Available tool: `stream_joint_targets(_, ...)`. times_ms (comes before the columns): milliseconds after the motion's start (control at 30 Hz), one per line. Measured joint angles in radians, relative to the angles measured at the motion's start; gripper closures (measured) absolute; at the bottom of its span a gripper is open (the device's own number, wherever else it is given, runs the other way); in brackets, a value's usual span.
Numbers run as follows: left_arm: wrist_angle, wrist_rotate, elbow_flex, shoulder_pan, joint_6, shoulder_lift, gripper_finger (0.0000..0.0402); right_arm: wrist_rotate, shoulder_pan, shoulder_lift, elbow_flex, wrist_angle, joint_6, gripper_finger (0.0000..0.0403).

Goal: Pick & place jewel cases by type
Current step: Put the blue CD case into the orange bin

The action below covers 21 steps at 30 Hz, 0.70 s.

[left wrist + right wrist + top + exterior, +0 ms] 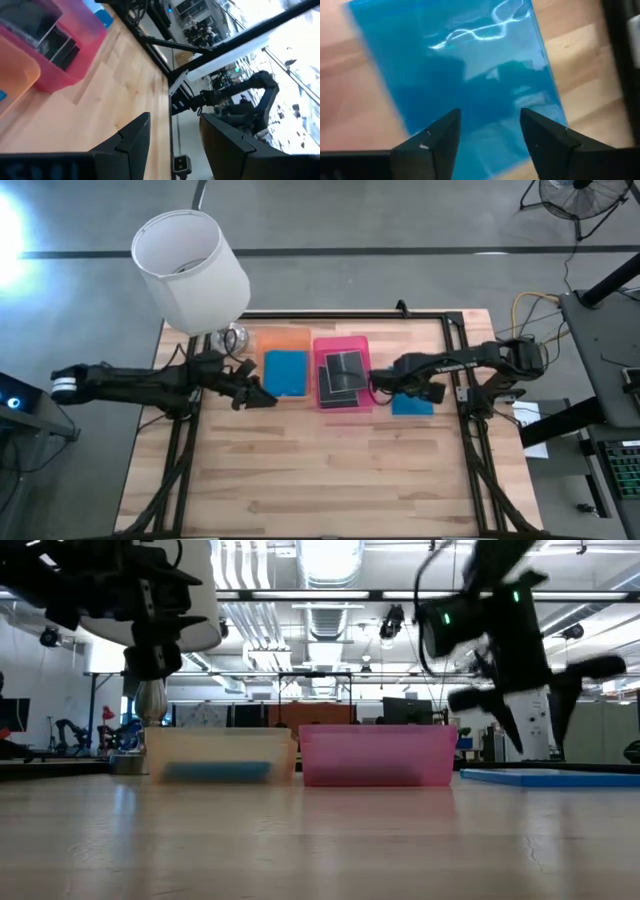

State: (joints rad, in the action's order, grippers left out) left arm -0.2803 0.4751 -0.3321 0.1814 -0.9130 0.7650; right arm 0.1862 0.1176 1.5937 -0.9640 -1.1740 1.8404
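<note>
Directly under the right gripper (490, 132), its fingers apart and empty, a blue case (412, 404) lies flat on the wooden table (330, 470), at about four o'clock from the pink tray (343, 373). Risk, as I judge it: so thin a case flat on the wood may slide away or slip from the fingers rather than lift. Carrying it to the orange tray (285, 340) means crossing the pink tray, whose wall could catch it; dark cases (342, 372) already sit there. Another blue case (286, 372) lies in the orange tray. At seven to eight o'clock of that tray hovers the left gripper (262, 395), fingers apart, possibly crowding the drop. Farther back stands a white lampshade (190, 270).
</note>
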Motion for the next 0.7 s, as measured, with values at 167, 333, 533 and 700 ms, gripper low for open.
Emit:
stream_joint_targets(167,-0.008,-0.013,-0.018,0.0,-0.05,0.037,0.0248,-0.031,-0.002,0.031,0.152,0.185,0.04,0.0228)
stream_joint_targets(333,-0.007,-0.013,-0.028,0.0,-0.088,0.042,0.0248,-0.138,-0.095,0.058,0.169,0.348,0.015,0.0255)
stream_joint_targets(533,-0.01,-0.013,-0.03,0.0,-0.102,0.029,0.0248,-0.327,-0.336,0.045,0.014,0.392,0.066,0.027)
stream_joint_targets(700,-0.004,-0.018,-0.027,-0.001,-0.095,0.025,0.0248,-0.356,-0.433,0.037,-0.088,0.628,0.058,0.0269)
